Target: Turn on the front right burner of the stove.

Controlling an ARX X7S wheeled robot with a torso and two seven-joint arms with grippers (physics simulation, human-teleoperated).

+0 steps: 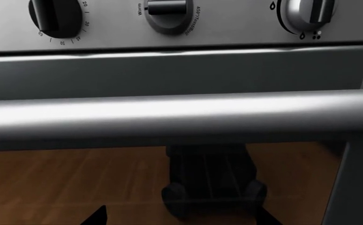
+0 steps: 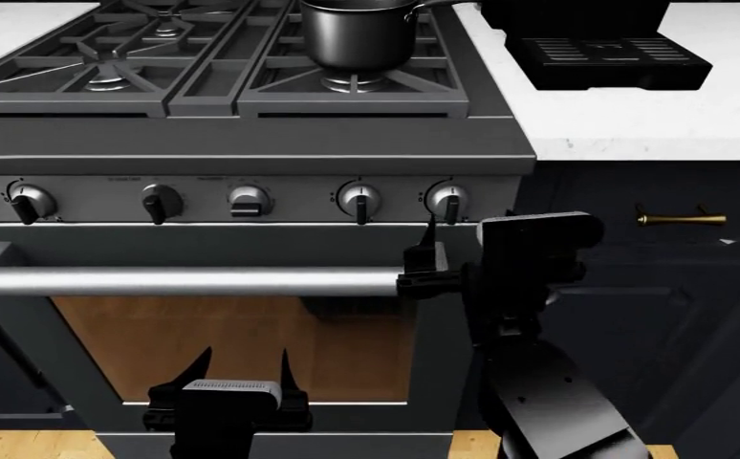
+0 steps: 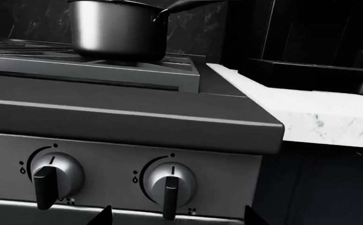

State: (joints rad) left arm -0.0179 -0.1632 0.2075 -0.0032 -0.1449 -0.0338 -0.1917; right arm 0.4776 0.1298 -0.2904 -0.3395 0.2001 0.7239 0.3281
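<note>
The stove (image 2: 243, 134) fills the head view, with black grates and a row of silver knobs. The front right burner (image 2: 352, 84) shows only as a silvery ring under a black saucepan (image 2: 355, 36). My right gripper (image 2: 431, 251) is open and empty, just below the rightmost knob (image 2: 446, 201). In the right wrist view its tips (image 3: 176, 218) straddle that knob (image 3: 169, 183) from beneath, without touching it. My left gripper (image 2: 243, 363) is open and empty, low in front of the oven window. In the left wrist view it (image 1: 181, 218) is below the oven handle (image 1: 169, 115).
A black slotted-tray appliance (image 2: 606, 53) stands on the white counter (image 2: 651, 124) to the right of the stove. A dark cabinet with a brass handle (image 2: 680, 219) is below the counter. The oven handle (image 2: 191, 280) juts out between the left gripper and the knob row.
</note>
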